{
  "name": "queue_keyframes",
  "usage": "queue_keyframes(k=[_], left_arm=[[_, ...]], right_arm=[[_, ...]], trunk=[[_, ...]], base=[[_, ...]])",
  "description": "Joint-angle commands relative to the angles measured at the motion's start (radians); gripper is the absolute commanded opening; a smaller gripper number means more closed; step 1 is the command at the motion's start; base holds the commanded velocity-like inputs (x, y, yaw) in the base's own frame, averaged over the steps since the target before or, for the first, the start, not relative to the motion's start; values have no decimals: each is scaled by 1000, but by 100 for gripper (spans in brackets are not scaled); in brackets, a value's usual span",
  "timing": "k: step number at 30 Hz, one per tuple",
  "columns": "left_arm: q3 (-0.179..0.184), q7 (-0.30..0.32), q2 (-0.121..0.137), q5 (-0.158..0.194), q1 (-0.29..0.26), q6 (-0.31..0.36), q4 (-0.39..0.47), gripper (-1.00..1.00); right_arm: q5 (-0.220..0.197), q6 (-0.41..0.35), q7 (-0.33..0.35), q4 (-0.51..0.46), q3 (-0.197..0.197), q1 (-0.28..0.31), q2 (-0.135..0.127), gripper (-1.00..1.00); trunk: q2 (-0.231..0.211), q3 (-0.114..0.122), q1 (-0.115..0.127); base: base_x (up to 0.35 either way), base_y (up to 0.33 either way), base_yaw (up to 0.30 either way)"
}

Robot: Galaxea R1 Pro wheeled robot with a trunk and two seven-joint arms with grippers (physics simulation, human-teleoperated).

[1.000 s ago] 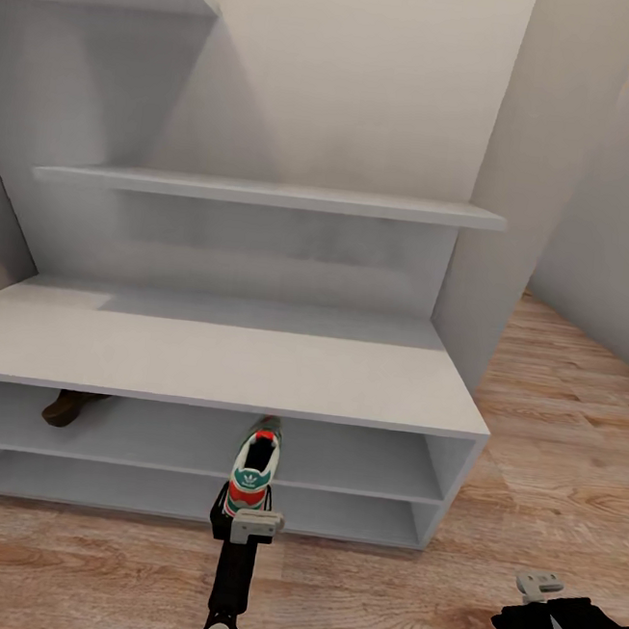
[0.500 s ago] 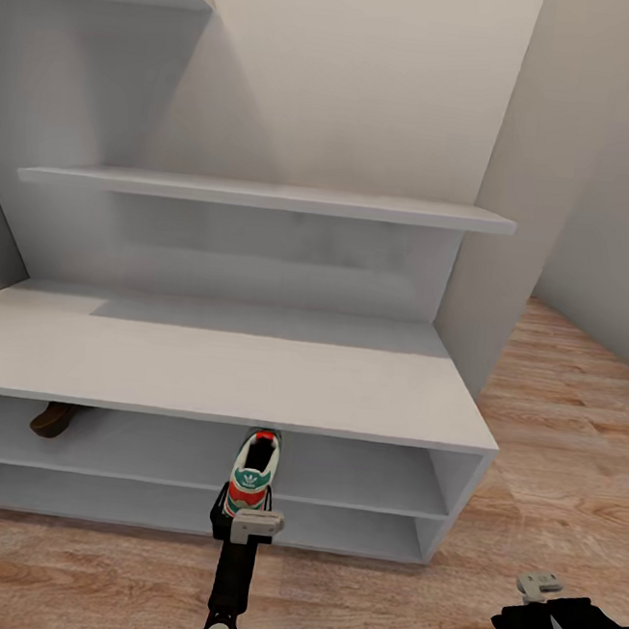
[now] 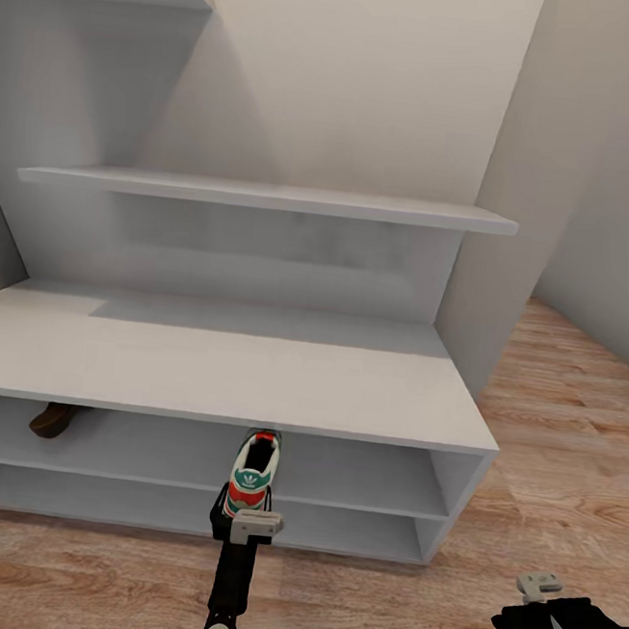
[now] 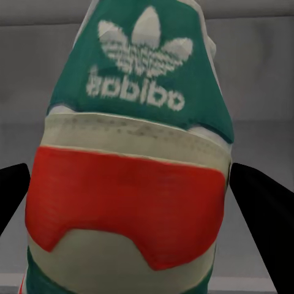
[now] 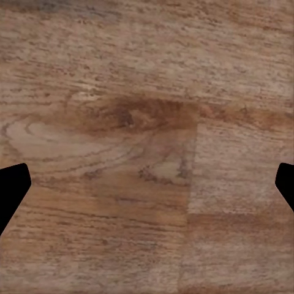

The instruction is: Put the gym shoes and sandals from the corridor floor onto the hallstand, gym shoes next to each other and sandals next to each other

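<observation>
One sandal (image 3: 54, 419) lies on the hallstand (image 3: 222, 368) upper shelf; the left gripper (image 3: 246, 519) pinches a gym shoe (image 3: 254, 473) at that shelf; the right gripper (image 5: 147, 184) is spread, empty, over the floor (image 3: 549, 475).

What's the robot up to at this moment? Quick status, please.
Left hand shut on sneaker, toe at the rack's upper low shelf. Right hand open over floor. One sandal already shelved. Nothing blocking.
</observation>
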State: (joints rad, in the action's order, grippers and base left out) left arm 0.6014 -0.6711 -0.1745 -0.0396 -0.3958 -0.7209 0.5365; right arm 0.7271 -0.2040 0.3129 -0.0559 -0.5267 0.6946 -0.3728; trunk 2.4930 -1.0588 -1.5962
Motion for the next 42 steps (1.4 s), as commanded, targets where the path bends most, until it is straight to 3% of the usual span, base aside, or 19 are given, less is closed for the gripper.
queue_keyframes(k=[1, 26, 34, 42], left_arm=[[0, 1, 0, 0, 0, 0, 0, -100], [-2, 2, 0, 12, 0, -1, -1, -100], [-1, 21, 0, 116, 0, -3, -1, -100], [0, 82, 0, 151, 0, -3, -1, -100]], right_arm=[[0, 0, 0, 0, 0, 0, 0, 100], [0, 0, 0, 1, 0, 0, 1, 100], [0, 0, 0, 1, 0, 0, 1, 100], [0, 0, 0, 1, 0, 0, 5, 100]], trunk=[[0, 0, 0], [0, 0, 0], [0, 0, 0], [0, 0, 0]], base=[[1, 0, 0], [0, 0, 0], [0, 0, 0], [0, 0, 0]])
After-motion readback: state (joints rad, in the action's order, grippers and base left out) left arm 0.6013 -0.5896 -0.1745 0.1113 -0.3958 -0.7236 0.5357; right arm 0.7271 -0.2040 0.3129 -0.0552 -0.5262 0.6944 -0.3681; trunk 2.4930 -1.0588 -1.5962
